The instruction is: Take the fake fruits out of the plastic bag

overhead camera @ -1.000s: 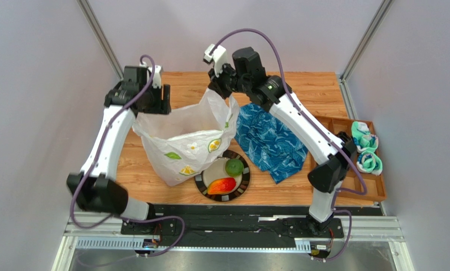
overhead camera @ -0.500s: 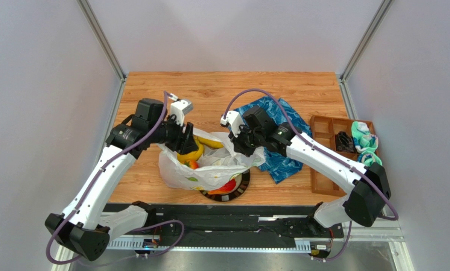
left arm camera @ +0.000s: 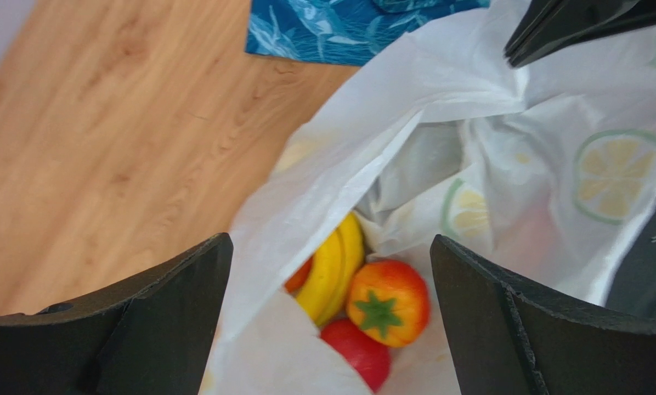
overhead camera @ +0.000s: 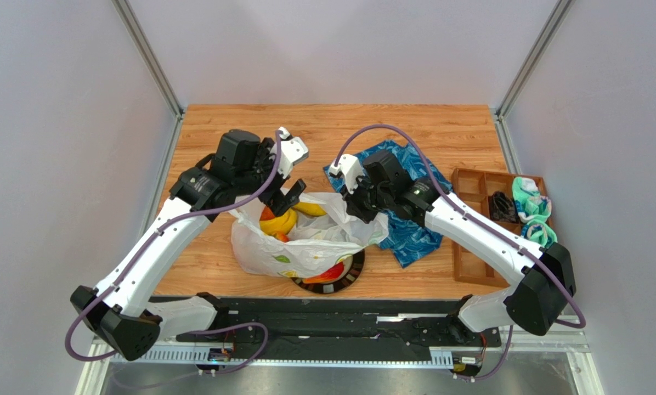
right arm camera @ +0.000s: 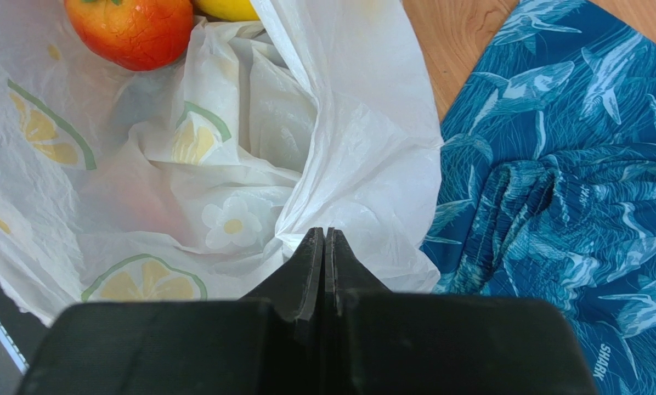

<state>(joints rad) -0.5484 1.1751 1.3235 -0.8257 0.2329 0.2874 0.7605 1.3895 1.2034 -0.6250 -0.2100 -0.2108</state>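
The plastic bag [overhead camera: 306, 245] lies on the table with its mouth open upward. Inside are a yellow banana bunch [overhead camera: 278, 221], an orange-red fruit with a green star [left arm camera: 387, 303] and a red round one [left arm camera: 358, 350]. My left gripper [overhead camera: 290, 196] is open and empty, just above the bag's mouth; in the left wrist view [left arm camera: 330, 247] its fingers straddle the fruits. My right gripper [overhead camera: 358, 210] is shut on the bag's right edge [right arm camera: 348, 132] and holds it up. A red-orange mango shape [overhead camera: 333, 271] shows on the plate, half under the bag.
The black-rimmed plate [overhead camera: 352, 278] sits at the front, partly covered by the bag. A blue patterned cloth [overhead camera: 407, 229] lies right of the bag, under my right arm. A brown wooden tray [overhead camera: 474, 239] with small items stands at the right edge.
One second ago my right gripper held the bag high at the back. Now it is down over the plate, and my left gripper hovers open over its mouth.
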